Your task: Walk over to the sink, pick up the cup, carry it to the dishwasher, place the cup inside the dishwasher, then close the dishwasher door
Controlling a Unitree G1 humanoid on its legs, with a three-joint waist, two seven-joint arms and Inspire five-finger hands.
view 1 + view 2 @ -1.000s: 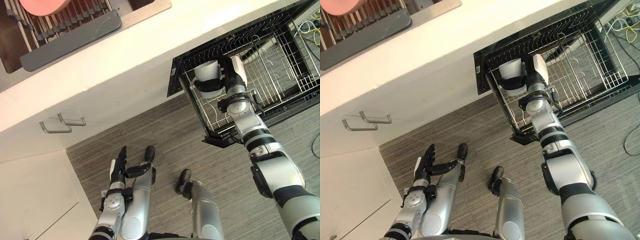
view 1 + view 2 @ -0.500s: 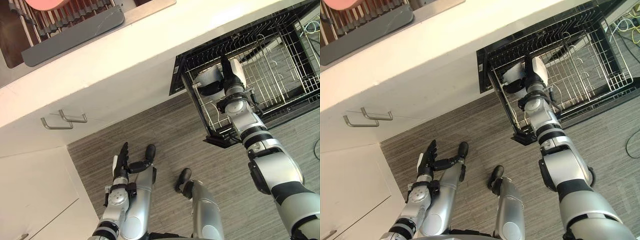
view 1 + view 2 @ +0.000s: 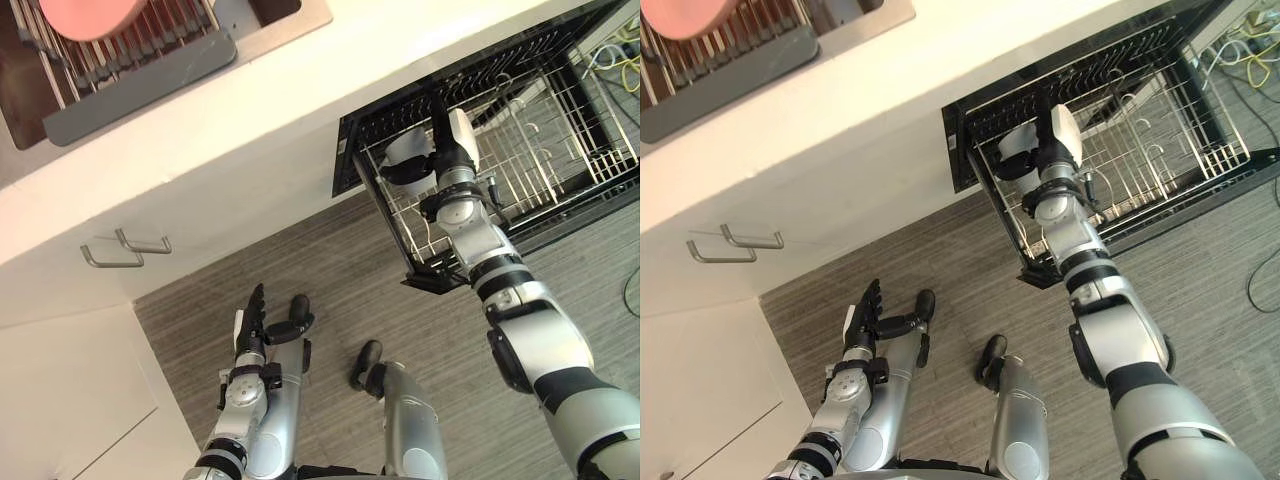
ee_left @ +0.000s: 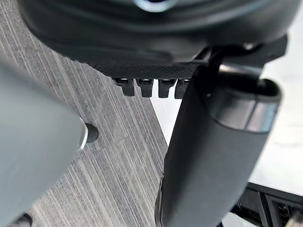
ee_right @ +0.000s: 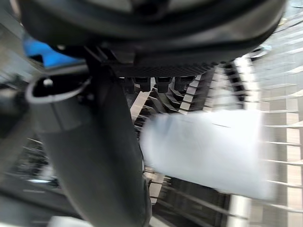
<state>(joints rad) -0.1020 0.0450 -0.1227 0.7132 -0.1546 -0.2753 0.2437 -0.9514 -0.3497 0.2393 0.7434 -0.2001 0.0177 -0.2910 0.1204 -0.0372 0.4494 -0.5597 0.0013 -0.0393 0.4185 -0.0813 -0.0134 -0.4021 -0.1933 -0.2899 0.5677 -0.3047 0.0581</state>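
**A:** Beyond the right hand [image 3: 447, 140], what are the big things?

**B:** The counter [image 3: 300, 110] runs past its fingertips. The dishwasher [image 3: 345, 160] stands open below the counter's edge, and its rack [image 3: 540, 150] is pulled out beneath the palm.

**A:** And the cup?

**B:** The cup [image 3: 400, 158] is down in the rack, just beside the thumb [image 5: 94, 156]. It looks tipped over rather than upright. Whether it already rests on the wires I cannot tell.

**A:** Is the hand gripping it?

**B:** I think not. The fingers [image 3: 437, 105] stand straight, pointing away from the cup. The thumb lies along the cup's side, perhaps touching it. So it is a loose, open hand.

**A:** Which step is this, then?

**B:** Placing the cup inside, right at the letting-go, as I read it. The walk, the pick-up and the carry look done.

**A:** What does the next move call for?

**B:** The hand should draw back cleanly so the thumb does not knock the cup. After that the rack likely needs pushing in before the door can close.

**A:** And the other hand?

**B:** The left hand [image 3: 250, 322] hangs low, well apart from the right. Its fingers are straight and it holds nothing.
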